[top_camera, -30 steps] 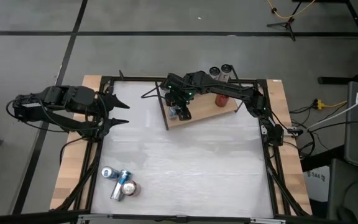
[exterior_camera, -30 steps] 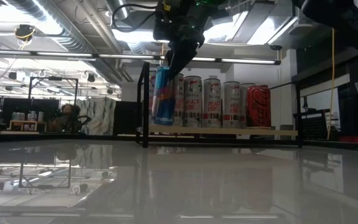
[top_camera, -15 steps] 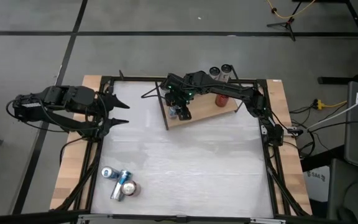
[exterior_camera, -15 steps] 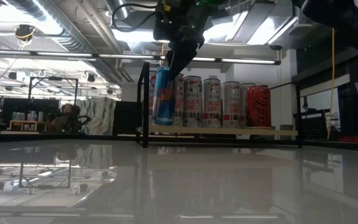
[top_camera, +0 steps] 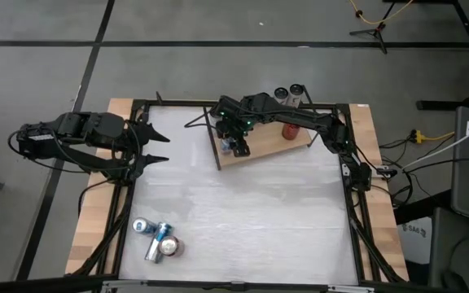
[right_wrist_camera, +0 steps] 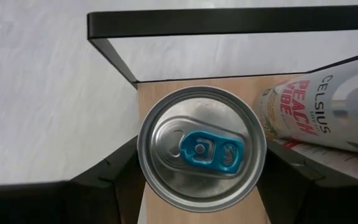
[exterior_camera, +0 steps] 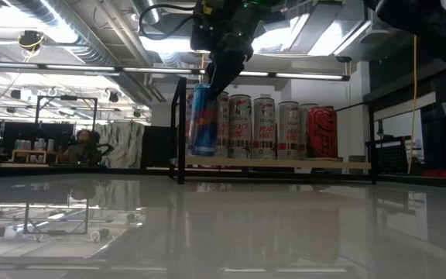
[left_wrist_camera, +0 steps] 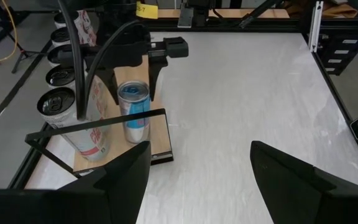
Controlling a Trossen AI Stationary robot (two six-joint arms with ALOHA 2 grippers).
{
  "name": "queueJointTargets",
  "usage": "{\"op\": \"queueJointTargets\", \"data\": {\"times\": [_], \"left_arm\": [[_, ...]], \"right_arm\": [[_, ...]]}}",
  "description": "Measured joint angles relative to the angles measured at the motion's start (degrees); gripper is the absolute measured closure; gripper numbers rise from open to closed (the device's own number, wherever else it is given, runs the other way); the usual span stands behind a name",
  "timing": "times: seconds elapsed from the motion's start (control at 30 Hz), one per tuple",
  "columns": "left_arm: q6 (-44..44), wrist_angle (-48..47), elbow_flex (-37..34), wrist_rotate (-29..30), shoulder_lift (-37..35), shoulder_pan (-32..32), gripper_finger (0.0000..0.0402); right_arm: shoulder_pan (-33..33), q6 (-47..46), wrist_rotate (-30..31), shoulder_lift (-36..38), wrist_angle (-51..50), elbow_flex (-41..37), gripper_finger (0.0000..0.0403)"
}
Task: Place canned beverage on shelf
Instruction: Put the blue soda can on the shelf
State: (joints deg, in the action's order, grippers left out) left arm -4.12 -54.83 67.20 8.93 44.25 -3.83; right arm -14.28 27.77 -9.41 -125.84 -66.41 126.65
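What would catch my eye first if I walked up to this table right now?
Probably the right gripper reaching down from above onto a blue can, upright at the end of the wooden shelf at the table's far side, beside a row of other cans. Next, the loose cans lying at the near left of the white table, and the left gripper waiting open at the left edge.

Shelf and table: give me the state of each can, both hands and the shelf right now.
Blue can: upright on the shelf end, between the right hand's fingers.
Right hand: around the blue can's top.
Left hand: open, empty, at the table's left edge.
Shelf: row of upright cans on it.
Three cans: near the table's front edge, not yet shelved.
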Motion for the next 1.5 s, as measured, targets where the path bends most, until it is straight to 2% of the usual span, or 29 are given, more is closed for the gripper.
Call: {"op": "queueJointTargets", "data": {"times": [0.6, 0.7, 0.93, 1.07, 1.37, 1.5], "left_arm": [[0.0, 0.0, 0.0, 0.0, 0.0, 0.0, 0.0134], [-0.08, 0.0, 0.01, 0.0, -0.01, 0.0, 0.0134], [-0.24, 0.02, 0.0, 0.0, -0.01, 0.0, 0.0134], [-0.26, 0.01, 0.0, 0.0, 0.0, 0.02, 0.0134], [-0.28, 0.16, 0.0, -0.02, 0.0, 0.02, 0.0134], [-1.62, 2.44, 0.0, -0.02, -0.02, 0.0, 0.0134]], "right_arm": [[0.0, 0.0, 0.13, 0.0, 0.33, 0.0, 0.016], [-0.02, 0.0, 0.08, 0.0, 0.31, 0.0, 0.0145], [-0.02, 0.0, -0.17, 0.07, 0.72, 0.0, 0.0074], [-0.02, 0.0, -0.17, 0.07, 0.89, 0.0, 0.0051], [0.0, 0.0, -0.14, 0.07, 0.69, 0.09, 0.0055], [0.07, 0.0, -0.11, 0.2, -1.96, 2.93, 0.0056]]}}
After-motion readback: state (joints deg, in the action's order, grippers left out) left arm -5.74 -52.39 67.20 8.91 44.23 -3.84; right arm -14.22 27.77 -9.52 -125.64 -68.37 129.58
